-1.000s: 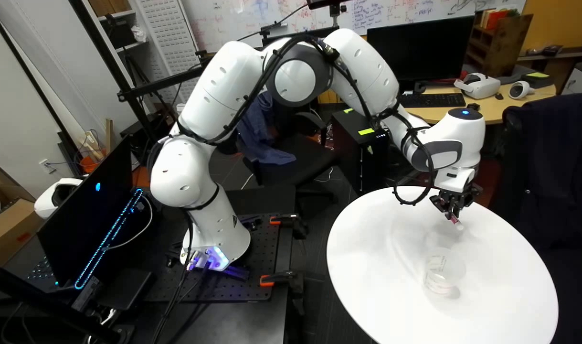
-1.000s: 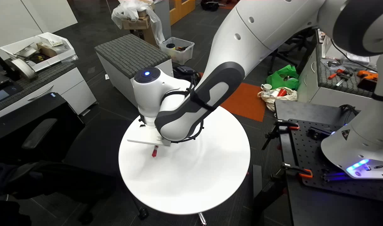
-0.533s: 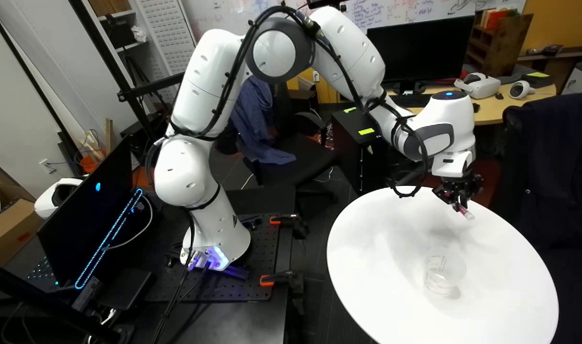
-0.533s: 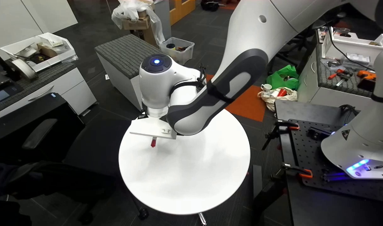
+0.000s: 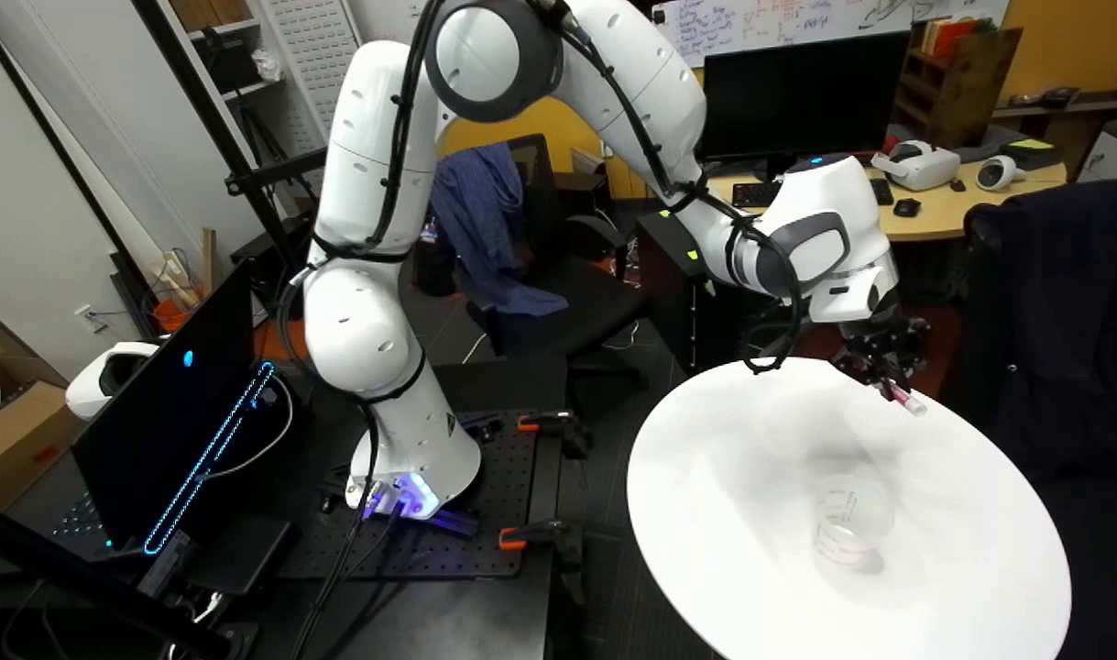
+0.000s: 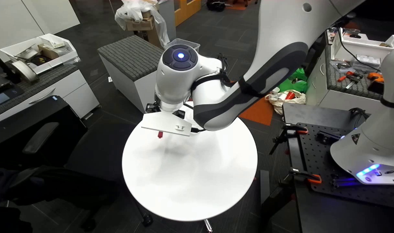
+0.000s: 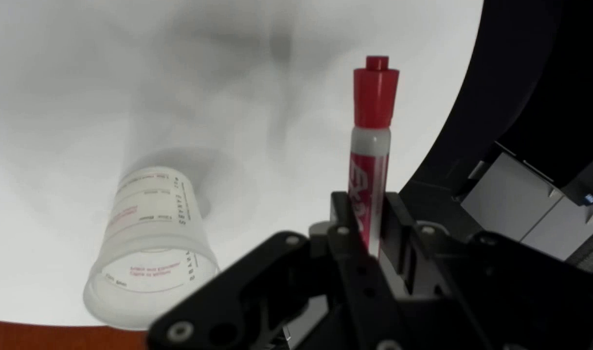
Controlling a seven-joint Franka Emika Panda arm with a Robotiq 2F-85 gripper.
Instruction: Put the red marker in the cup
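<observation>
Hand (image 7: 367, 206) grasping the red marker (image 7: 370, 150), pads (image 7: 397, 209) pressed onto both sides of its label. Marker is up off the counter (image 5: 732, 550), tilted, cap pointing to 12 o'clock in wrist view. Cup (image 7: 155, 218) stands mouth up on the counter at 8 o'clock from the marker there, well apart from it; in an exterior view it sits near mid-counter, marker at about 1 o'clock from it. Black finger linkage (image 7: 257, 277) hides a bit of the cup's rim at roughly 5 o'clock in wrist view.

In the way: white wrist plate (image 6: 166, 123), covers most of the hand in an exterior view, just a bit of red cap poking out at its 7 o'clock edge. Arm (image 6: 235, 103) comes in from about 1 o'clock there, blocks much of the counter from 11 to 1.

Counter is round, white, soft grey shadows on it. Around it in an exterior view: black bench (image 5: 485, 619) with orange-tipped clamps (image 5: 540, 534) at 9 o'clock, monitor (image 5: 801, 101) and VR headset (image 5: 920, 168) on a desk (image 5: 943, 218) at 12, whiteboard (image 5: 769, 23) past them. In an exterior view: black chair (image 6: 25, 132) at 9, white bin (image 6: 59, 61) of odds and ends at 10, grey-topped cabinet (image 6: 135, 56) at 11, orange mat (image 6: 260, 110) and green bag (image 6: 292, 85) at 2, dark floor (image 6: 229, 42)
</observation>
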